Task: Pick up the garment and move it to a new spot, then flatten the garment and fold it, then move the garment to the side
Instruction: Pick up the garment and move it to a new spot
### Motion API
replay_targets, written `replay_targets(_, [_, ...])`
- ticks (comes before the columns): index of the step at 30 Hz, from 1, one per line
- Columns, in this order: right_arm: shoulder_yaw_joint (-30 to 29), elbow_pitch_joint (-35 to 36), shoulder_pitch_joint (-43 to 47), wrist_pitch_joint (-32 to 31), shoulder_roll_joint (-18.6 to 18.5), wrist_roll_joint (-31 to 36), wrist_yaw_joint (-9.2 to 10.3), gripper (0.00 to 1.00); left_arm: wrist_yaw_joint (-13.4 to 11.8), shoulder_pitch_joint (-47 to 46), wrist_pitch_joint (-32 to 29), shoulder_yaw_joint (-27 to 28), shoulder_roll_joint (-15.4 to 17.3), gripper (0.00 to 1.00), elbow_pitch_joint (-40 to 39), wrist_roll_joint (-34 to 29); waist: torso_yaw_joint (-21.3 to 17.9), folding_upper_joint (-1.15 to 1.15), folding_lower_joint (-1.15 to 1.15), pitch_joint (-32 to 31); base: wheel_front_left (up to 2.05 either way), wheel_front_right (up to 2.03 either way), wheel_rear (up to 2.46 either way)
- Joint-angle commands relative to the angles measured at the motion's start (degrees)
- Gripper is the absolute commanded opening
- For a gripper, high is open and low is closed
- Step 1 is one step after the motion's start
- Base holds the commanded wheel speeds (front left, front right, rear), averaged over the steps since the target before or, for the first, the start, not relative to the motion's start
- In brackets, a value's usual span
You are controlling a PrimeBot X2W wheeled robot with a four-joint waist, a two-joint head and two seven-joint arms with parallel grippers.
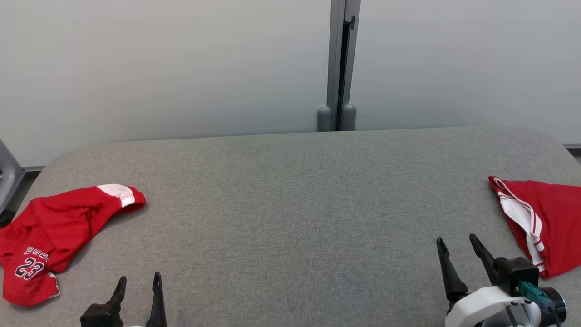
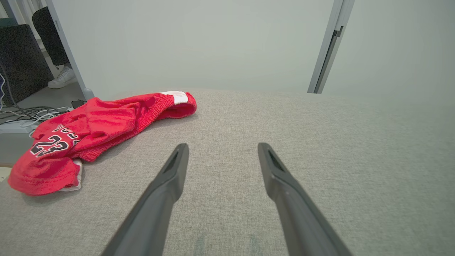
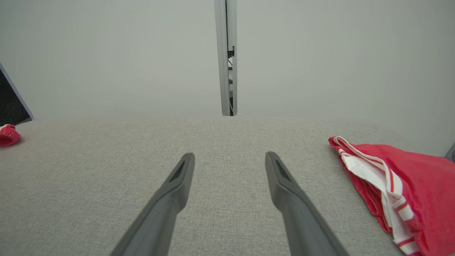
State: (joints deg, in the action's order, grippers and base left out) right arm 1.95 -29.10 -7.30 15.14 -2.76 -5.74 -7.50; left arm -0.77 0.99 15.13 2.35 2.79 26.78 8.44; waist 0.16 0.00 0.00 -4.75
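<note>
Leftward of jaws: garment (image 1: 59, 227) (perhaps shorts)

A grey fabric-covered table (image 1: 290, 204) stands against pale partition panels (image 1: 159, 68), which meet at a grey upright post (image 1: 338, 68). Beyond the table's left end, a tangle of cables (image 2: 21, 114) lies on the floor (image 2: 53, 96), near a white shoe (image 2: 62, 79) and a dark chair (image 2: 49, 33).

Pale grey partition panels (image 1: 159, 68) w/ metal joint post (image 1: 338, 63) behind grey fabric tabletop (image 1: 290, 204); cables (image 2: 21, 113) on floor (image 2: 53, 94) at left.
</note>
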Motion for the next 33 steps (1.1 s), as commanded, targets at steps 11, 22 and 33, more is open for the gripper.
replay_targets(11, [0.34,1.51,0.93,-0.01,-0.32,-1.34,0.02,1.0,0.05,0.22,0.01,-0.38,0.26,1.0,-1.08,0.24,0.24,0.0,0.0,0.64,0.0,0.0,0.0])
replay_targets(22, [2.42,1.74,0.51,-0.01,-0.31,-3.03,0.01,1.0,-0.34,-1.59,0.01,-0.83,0.27,1.0,-1.84,-0.35,8.72,0.0,0.0,2.27,0.0,0.0,0.0])
replay_targets(33, [7.56,0.96,-0.19,-0.01,-0.3,-5.18,0.01,1.0,0.1,-0.69,0.01,1.93,0.23,1.0,-1.96,-1.9,21.63,0.0,0.0,2.86,0.0,0.0,0.0])
